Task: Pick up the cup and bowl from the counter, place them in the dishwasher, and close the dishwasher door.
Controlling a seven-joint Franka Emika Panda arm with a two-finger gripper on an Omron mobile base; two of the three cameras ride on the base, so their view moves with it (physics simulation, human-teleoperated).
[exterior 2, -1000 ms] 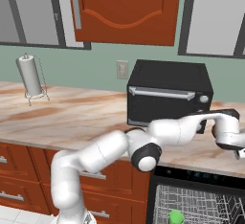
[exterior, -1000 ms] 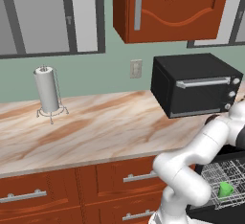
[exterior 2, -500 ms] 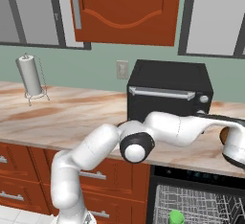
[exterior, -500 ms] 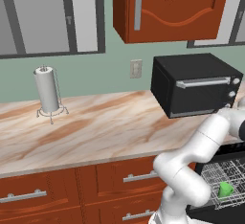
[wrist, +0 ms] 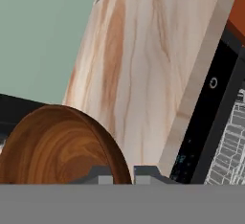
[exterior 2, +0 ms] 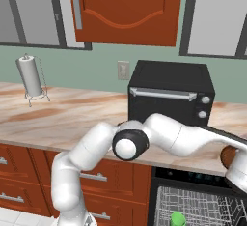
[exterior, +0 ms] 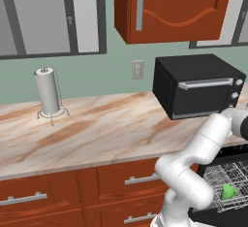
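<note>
1. The bowl (wrist: pixel 57 146), brown wood, hung above the counter (wrist: pixel 143 65), its rim pinched in the pincer (wrist: pixel 123 174).
2. Dishwasher (wrist: pixel 210 122) lay beside; carrying the bowl to its rack seemed wise.

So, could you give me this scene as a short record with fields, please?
gripper: shut on the bowl's rim
bowl: brown wood, at the counter's front edge, above the dishwasher; lifted
cup: green, in the rack
dishwasher: open, rack showing
oven: black, door shut, on the counter
paper roll: upright on its stand, far left
</note>
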